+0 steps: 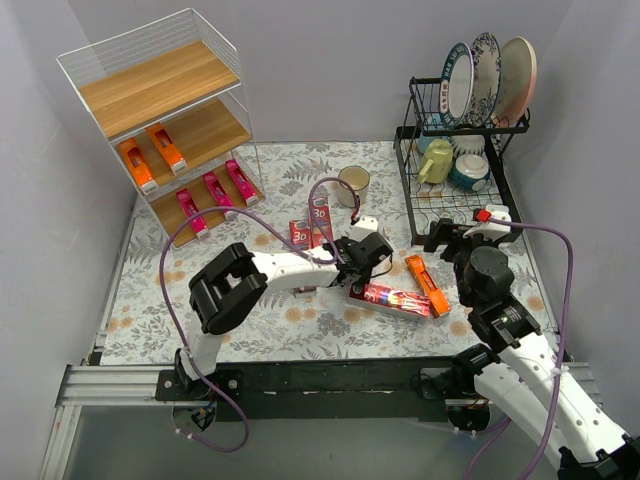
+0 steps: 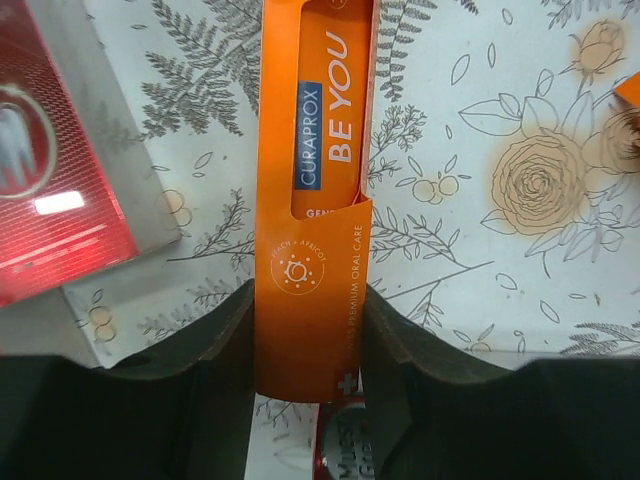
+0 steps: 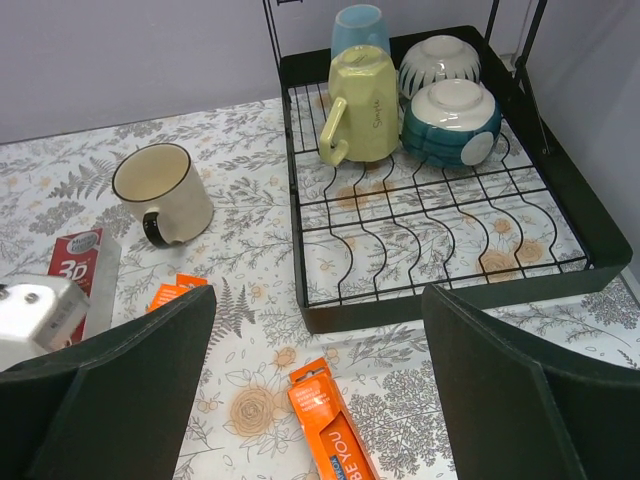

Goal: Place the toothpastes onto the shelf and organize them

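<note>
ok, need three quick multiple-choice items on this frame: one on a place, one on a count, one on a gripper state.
1. Where are the pink cartons?
A) the shelf top board
B) middle board
C) bottom board

2. How many orange cartons lie on the shelf?
A) one
B) two
C) four

3. What is the left gripper doing?
A) open and empty
B) shut on an orange carton
C) shut on a pink carton

Answers:
1. C, all three lie on the lowest board.
2. B, only two show, side by side.
3. B, the left wrist view shows its fingers pressed against both sides of the carton.
</note>
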Robot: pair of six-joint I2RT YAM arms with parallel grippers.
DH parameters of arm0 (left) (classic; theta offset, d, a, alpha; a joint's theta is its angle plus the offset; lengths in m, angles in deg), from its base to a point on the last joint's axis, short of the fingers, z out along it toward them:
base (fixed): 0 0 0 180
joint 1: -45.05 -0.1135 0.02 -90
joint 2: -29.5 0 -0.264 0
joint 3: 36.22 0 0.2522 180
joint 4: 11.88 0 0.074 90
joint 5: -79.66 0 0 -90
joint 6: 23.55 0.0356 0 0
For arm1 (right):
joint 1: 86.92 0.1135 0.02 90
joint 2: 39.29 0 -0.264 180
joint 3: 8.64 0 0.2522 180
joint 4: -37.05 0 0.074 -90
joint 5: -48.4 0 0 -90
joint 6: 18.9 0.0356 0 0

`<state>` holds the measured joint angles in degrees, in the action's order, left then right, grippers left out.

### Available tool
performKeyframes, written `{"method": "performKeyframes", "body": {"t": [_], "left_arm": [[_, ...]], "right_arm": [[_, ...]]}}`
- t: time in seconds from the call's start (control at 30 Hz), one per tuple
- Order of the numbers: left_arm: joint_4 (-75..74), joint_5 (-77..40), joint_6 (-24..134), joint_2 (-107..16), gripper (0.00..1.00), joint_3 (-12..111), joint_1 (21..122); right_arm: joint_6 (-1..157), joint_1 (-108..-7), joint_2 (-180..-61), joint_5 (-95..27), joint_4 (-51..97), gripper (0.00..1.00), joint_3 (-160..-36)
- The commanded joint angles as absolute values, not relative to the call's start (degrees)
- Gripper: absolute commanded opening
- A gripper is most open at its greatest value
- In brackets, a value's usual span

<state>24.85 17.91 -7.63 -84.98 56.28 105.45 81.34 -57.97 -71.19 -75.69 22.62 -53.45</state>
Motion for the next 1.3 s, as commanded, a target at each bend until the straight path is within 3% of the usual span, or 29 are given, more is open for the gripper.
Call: {"method": "performKeyframes", "body": {"t": [0.0, 0.33, 0.7, 1.27], "left_arm": [[31.31, 22.61, -8.26, -74.75, 0.34, 61.47, 105.69], [48.18, 30.17, -8.34, -65.26, 0.32, 73.42, 102.97], [63.48, 25.70, -9.40, -59.80, 0.31, 80.28, 84.78], [61.92, 18.05, -0.79, -62.34, 0.31, 90.29, 61.77]], "right_arm": [[80.42, -58.00, -69.97, -76.06, 25.93, 0.92, -54.13], [79.10, -58.09, -68.30, -75.88, 23.38, 0.92, -57.29], [77.69, -58.00, -65.74, -77.29, 20.04, 0.92, -57.12], [77.52, -58.00, -66.19, -76.59, 20.48, 0.92, -56.51]]}}
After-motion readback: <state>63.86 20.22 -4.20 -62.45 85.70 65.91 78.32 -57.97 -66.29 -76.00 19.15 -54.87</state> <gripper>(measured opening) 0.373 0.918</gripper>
